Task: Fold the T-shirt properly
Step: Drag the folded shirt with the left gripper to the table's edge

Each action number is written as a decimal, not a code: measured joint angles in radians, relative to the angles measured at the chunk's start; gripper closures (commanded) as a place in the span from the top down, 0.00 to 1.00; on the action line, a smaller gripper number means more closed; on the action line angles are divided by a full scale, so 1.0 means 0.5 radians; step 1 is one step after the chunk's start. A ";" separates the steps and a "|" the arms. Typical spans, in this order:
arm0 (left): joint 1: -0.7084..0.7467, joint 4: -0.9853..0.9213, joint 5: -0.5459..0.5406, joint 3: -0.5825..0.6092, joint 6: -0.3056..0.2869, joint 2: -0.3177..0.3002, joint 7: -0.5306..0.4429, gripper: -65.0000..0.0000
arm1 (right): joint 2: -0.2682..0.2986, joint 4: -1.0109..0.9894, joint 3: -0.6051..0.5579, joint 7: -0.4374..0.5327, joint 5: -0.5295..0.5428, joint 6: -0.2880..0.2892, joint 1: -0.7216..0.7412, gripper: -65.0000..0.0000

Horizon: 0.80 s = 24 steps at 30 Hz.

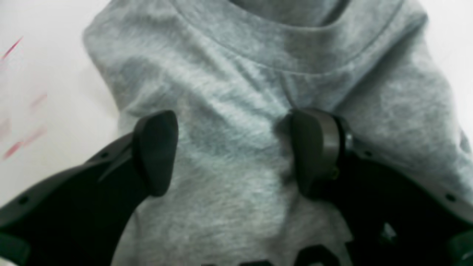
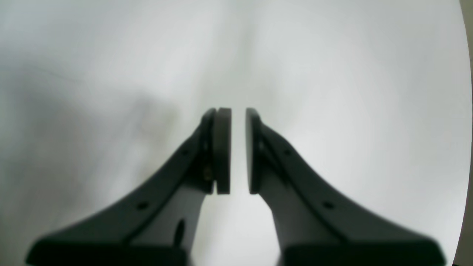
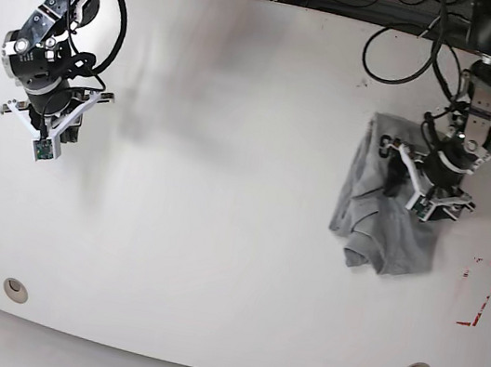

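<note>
red markings (image 3: pixel 479 294) lie beside t-shirt (image 3: pixel 381 227); left claw (image 1: pixel 232 151) spread above it, right claw (image 2: pixel 238 151) nearly together.

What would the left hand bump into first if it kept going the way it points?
Most likely the T-shirt. The left hand is open, with grey cloth just below the collar between its fingers. How close it is, the blurry view cannot tell.

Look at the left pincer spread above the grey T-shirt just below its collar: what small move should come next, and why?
Probably lower the left pincer a little and close on the fabric under it. Its jaws stand wide over the T-shirt below the collar, holding nothing. The shirt lies bunched, so it needs lifting to be spread. The right pincer sits nearly shut over bare table, far away.
</note>
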 measured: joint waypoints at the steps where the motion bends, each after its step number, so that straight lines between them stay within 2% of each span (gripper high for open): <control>1: 0.018 -0.005 -0.002 -0.028 -0.021 -0.035 0.003 0.69 | 0.000 0.000 -0.003 0.000 0.001 0.000 0.000 0.10; 6: 0.082 -0.104 -0.011 -0.156 -0.085 -0.250 -0.022 0.69 | 0.000 0.000 -0.003 0.000 0.000 -0.001 -0.005 0.10; 11: 0.083 -0.286 -0.010 -0.277 -0.098 -0.402 -0.018 0.69 | 0.000 0.000 -0.003 0.000 -0.001 0.000 -0.006 0.10; 16: 0.079 -0.462 0.011 -0.301 -0.102 -0.558 -0.032 0.69 | -0.005 0.001 -0.004 0.001 0.001 -0.001 -0.006 0.10; 20: 0.093 -0.561 0.033 -0.331 -0.143 -0.633 -0.070 0.69 | -0.005 0.001 -0.004 -0.001 0.000 -0.001 -0.006 0.10; 24: 0.107 -0.623 0.063 -0.465 -0.282 -0.671 -0.056 0.69 | -0.002 0.001 -0.056 -0.001 -0.003 0.000 -0.011 0.10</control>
